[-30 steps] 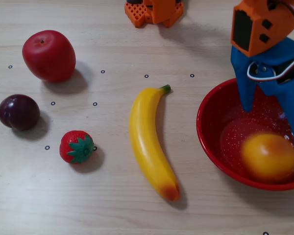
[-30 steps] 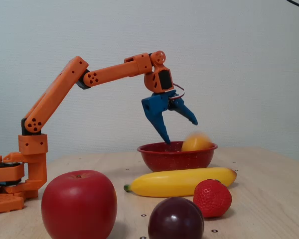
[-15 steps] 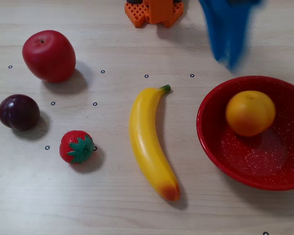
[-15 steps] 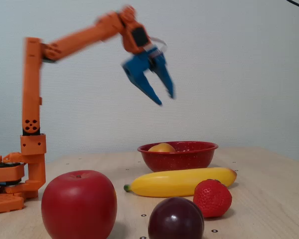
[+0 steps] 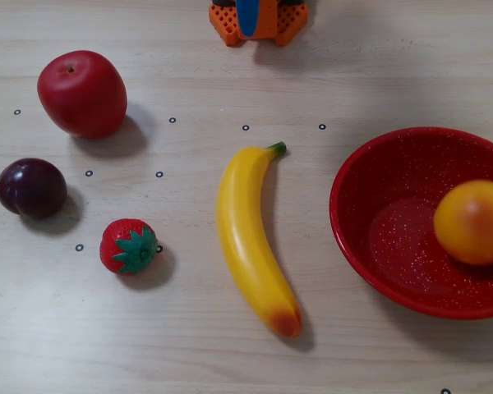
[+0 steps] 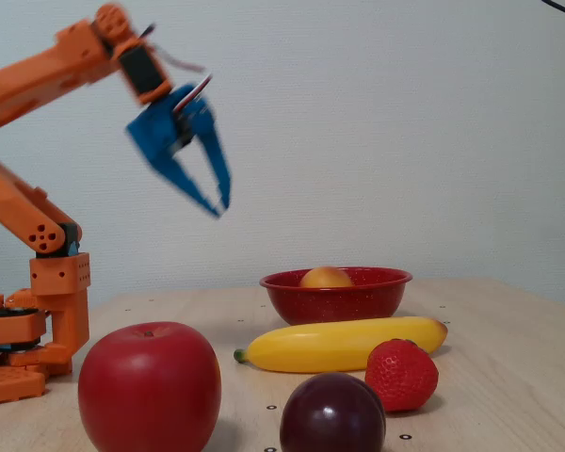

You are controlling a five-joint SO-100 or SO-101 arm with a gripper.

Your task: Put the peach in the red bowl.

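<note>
Peach [image 5: 472, 222] sits inside the red bowl [image 5: 370, 185], against its right side in the overhead view; in the fixed view only its top shows above the rim. Judged from that, the placing is done; nothing looks left but for the arm to settle away. Left to right in the overhead view: plum [image 5: 31, 188] at the left edge, apple [image 5: 82, 93] above it, strawberry [image 5: 129, 246] lower down, banana [image 5: 251, 238] lying lengthwise mid-table, then the bowl at right. All four fruits are on the bare table [image 5: 230, 361], well apart from the bowl. In the fixed view the gripper [image 6: 217, 202] hangs high over the table, left of the bowl, fingers slightly apart and holding nothing, somewhat blurred. No brands, labels or readable writing anywhere; only small ring marks dotted on the tabletop.
</note>
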